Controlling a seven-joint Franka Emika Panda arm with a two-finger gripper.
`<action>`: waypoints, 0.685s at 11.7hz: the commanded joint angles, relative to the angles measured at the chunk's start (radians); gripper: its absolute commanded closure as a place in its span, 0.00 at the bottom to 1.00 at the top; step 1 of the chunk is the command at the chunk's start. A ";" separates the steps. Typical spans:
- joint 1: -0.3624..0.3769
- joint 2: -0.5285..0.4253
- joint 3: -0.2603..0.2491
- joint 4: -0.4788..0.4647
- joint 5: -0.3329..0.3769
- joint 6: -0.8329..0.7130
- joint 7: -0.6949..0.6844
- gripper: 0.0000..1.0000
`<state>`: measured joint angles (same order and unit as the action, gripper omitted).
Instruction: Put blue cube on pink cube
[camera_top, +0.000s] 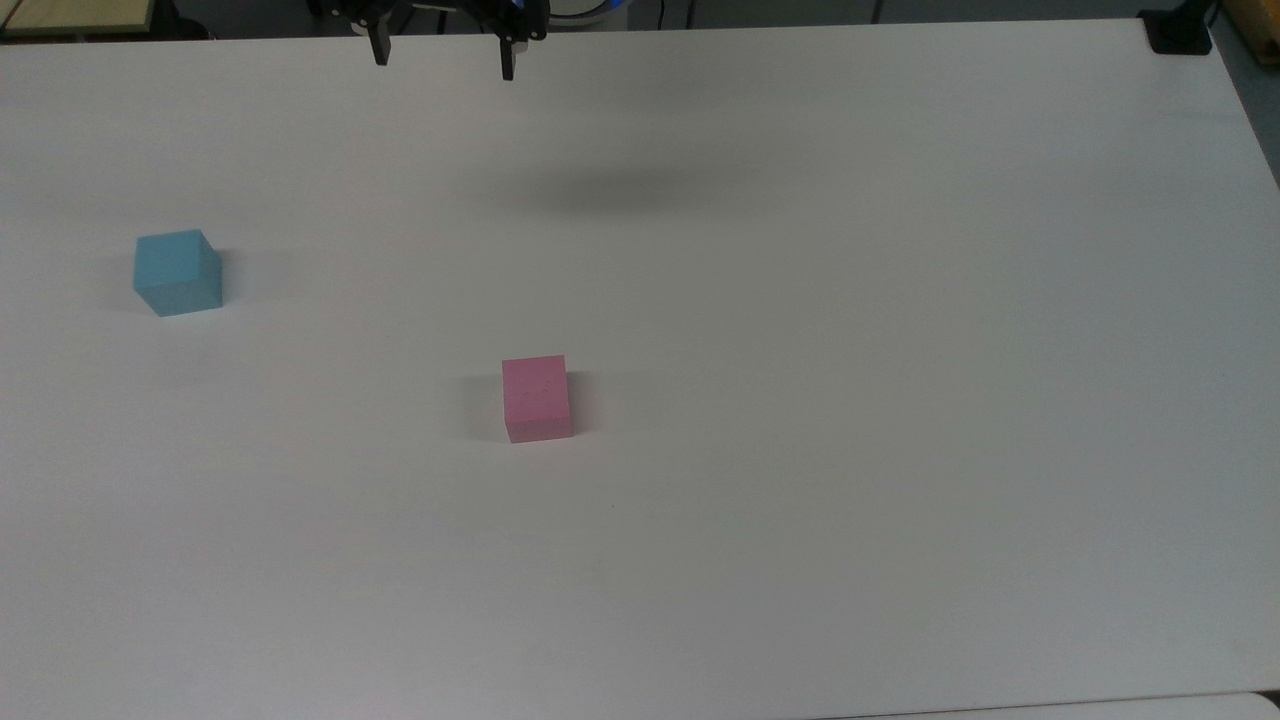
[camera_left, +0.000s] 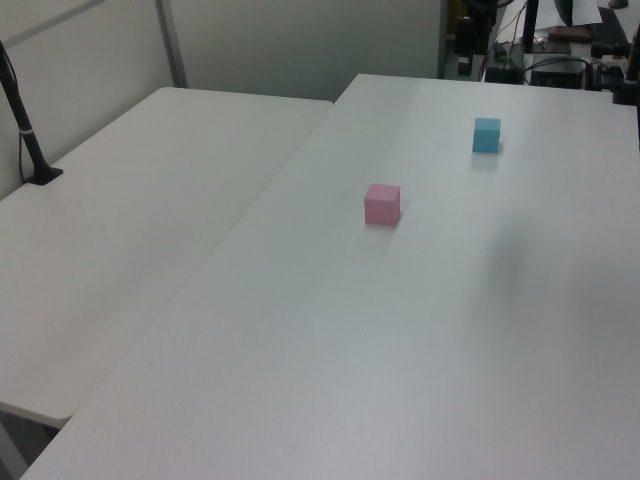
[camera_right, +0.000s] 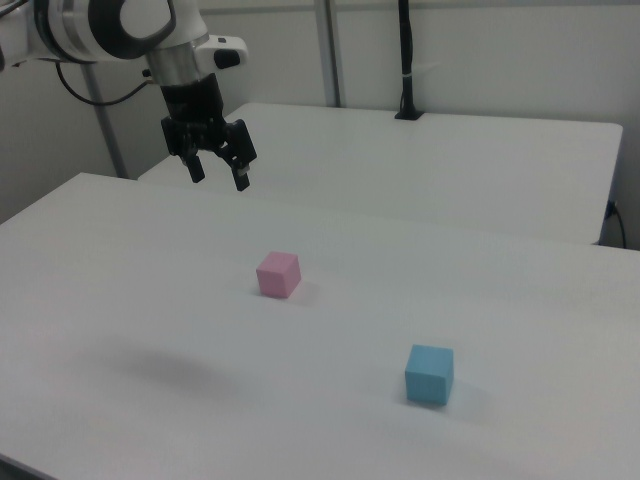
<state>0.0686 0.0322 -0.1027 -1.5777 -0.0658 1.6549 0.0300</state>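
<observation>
1. The blue cube rests on the table near the top view's left edge.
2. The pink cube rests on the same table, well apart from the blue cube, toward the top view's middle and lower down.
3. In the right view, the pink cube lies left of and behind the blue cube.
4. The gripper hangs above the table, behind and left of the pink cube in the right view, its fingers spread apart.
5. In the left view, a second table stands to the left of the one bearing the cubes.
</observation>
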 joint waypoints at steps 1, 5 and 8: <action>0.007 -0.020 -0.002 -0.025 0.011 0.016 0.004 0.00; 0.005 -0.017 -0.002 -0.025 0.012 0.020 0.004 0.00; 0.008 -0.014 0.000 -0.024 0.011 0.022 0.002 0.00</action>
<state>0.0701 0.0330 -0.1010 -1.5796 -0.0658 1.6549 0.0300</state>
